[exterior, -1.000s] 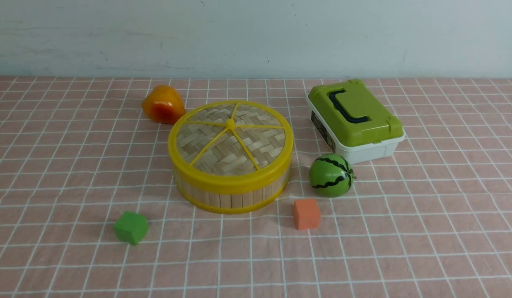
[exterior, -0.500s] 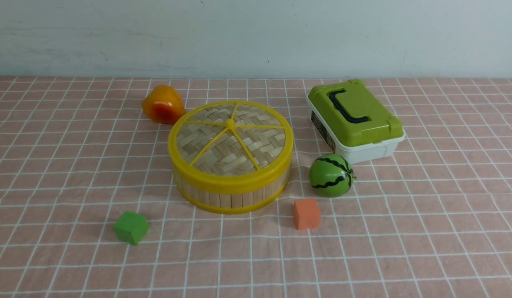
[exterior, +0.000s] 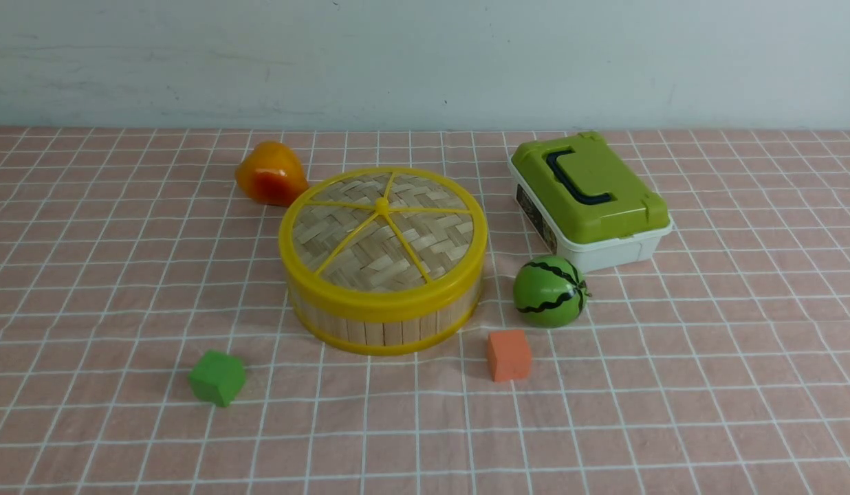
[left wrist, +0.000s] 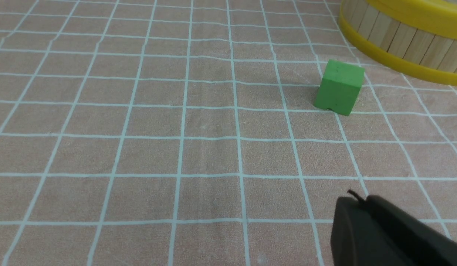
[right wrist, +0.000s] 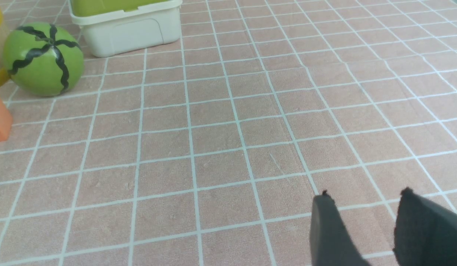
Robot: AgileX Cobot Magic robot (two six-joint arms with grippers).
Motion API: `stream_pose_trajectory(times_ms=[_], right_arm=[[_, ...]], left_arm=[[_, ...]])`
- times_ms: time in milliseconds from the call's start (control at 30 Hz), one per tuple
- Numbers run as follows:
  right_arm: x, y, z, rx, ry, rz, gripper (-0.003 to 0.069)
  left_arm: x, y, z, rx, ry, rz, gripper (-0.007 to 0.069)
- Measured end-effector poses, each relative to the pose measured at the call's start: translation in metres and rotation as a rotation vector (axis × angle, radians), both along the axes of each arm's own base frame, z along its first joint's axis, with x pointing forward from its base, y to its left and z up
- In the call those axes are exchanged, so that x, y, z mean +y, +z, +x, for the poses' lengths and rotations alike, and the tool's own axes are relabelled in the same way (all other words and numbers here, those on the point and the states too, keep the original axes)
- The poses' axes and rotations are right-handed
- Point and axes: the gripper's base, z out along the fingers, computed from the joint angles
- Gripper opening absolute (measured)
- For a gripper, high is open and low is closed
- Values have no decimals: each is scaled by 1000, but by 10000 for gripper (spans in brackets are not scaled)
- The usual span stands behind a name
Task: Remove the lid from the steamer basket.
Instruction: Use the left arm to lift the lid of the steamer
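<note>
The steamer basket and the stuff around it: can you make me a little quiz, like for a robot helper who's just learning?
1. True or false: the lid is sitting on the steamer basket.

2. Which thing is nearest to the orange block?
a) the green box
b) the striped green ball
c) the green block

3. Fill in the missing word: the handle on the green box's lid is coloured ____.

Key: 1 true; 2 b; 3 black
</note>
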Motion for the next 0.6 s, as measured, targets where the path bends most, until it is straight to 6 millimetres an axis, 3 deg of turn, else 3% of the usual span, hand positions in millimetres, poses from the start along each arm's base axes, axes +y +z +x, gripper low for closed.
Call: stream_pose_trajectory(times_ms=[600], right_arm=[[0,0,0,0,0,0,241]], left_arm=[[0,0,0,0,0,0,27]])
